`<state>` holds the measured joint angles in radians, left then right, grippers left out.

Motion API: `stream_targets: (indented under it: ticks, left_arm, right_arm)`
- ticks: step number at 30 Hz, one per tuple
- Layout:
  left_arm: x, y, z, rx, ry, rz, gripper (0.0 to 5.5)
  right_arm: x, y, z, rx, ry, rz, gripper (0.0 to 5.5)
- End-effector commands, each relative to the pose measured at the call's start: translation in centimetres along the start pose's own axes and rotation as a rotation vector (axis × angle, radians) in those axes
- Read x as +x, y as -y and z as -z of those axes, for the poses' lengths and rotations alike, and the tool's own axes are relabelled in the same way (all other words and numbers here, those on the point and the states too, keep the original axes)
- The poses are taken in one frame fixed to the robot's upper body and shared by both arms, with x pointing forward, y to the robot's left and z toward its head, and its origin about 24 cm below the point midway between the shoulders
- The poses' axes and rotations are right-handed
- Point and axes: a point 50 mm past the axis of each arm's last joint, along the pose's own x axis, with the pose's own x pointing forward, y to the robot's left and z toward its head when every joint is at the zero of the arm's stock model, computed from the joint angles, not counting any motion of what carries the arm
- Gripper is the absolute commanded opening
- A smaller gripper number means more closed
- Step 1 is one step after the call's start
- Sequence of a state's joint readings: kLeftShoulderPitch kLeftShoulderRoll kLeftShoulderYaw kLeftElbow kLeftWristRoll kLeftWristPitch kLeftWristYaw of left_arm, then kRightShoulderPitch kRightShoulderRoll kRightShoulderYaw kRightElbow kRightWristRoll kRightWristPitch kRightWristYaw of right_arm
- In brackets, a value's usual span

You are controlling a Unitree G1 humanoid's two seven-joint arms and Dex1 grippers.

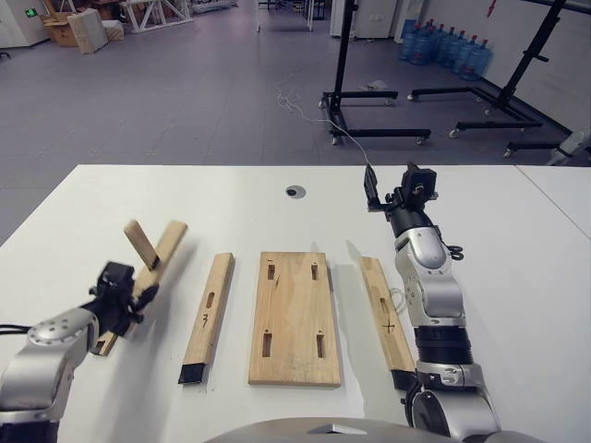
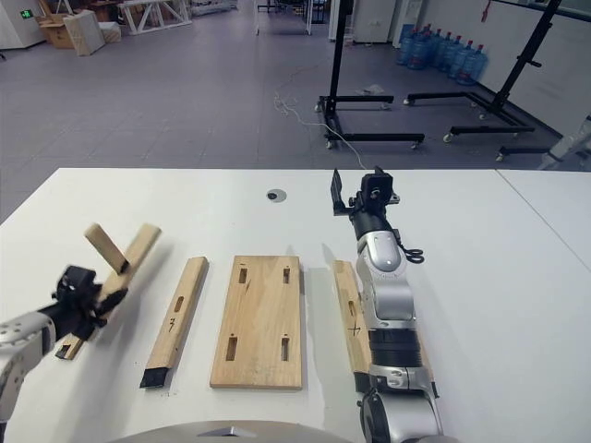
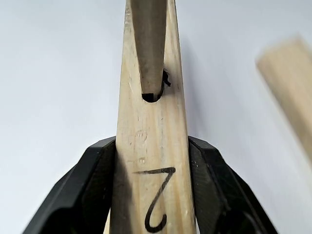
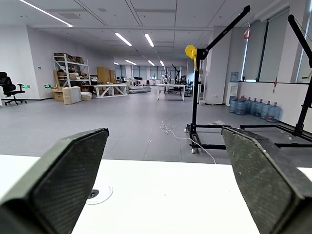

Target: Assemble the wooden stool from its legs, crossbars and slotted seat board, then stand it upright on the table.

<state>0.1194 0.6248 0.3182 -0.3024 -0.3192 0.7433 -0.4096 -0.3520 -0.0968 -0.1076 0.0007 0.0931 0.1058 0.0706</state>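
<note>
The left tool [image 1: 127, 297] is gripping a wooden leg [image 3: 151, 146] near the counter's [image 1: 517, 277] left edge, with a crossbar [image 1: 141, 244] sticking up at an angle from its slot. The slotted seat board [image 1: 294, 317] is lying flat mid-counter, with a second leg [image 1: 209, 317] just left of it and a third leg [image 1: 383, 309] just right. The right tool [image 4: 163, 175] is hovering over the far side, its fingers spread apart.

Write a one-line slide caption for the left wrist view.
Left jaws shut on a wooden leg, a crossbar planted in its slot, white table behind.
</note>
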Motion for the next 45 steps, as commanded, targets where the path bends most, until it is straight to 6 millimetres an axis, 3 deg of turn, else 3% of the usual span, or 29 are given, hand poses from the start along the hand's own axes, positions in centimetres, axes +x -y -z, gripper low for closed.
stream_targets:
  ticks: [1,4,9,14,20,27,40,45]
  left_arm:
    - [0.9,2.1,-4.6,-0.091,0.256,0.102,2.03]
    - [1.0,5.1,-7.6,-0.160,0.450,0.321,2.03]
    - [0.6,8.5,-10.6,-0.252,0.648,0.746,2.03]
    - [0.4,10.1,-11.4,-0.273,0.663,1.089,2.03]
    - [0.7,11.8,-10.9,-0.243,0.597,1.245,2.03]
    - [0.9,12.5,-10.3,-0.218,0.568,1.280,2.03]
    - [1.1,12.9,-9.8,-0.216,0.552,1.280,2.03]
    - [1.9,12.9,-9.3,-0.233,0.520,1.207,2.03]
  right_arm:
    - [1.1,-0.5,-0.8,0.051,0.037,-0.064,4.27]
    - [1.5,-2.0,-1.8,0.284,0.044,-0.307,4.27]
    - [-0.4,-3.4,-4.7,0.644,0.069,-0.903,4.27]
    - [-0.9,-4.5,-6.3,0.861,0.072,-1.172,4.27]
    - [-0.7,-6.8,-6.5,0.919,0.052,-1.278,4.27]
    - [0.0,-7.6,-6.8,0.972,0.046,-1.301,4.27]
    - [0.3,-6.4,-7.6,1.037,0.157,-1.274,2.11]
    - [0.0,-6.1,-7.9,1.014,0.195,-1.287,2.06]
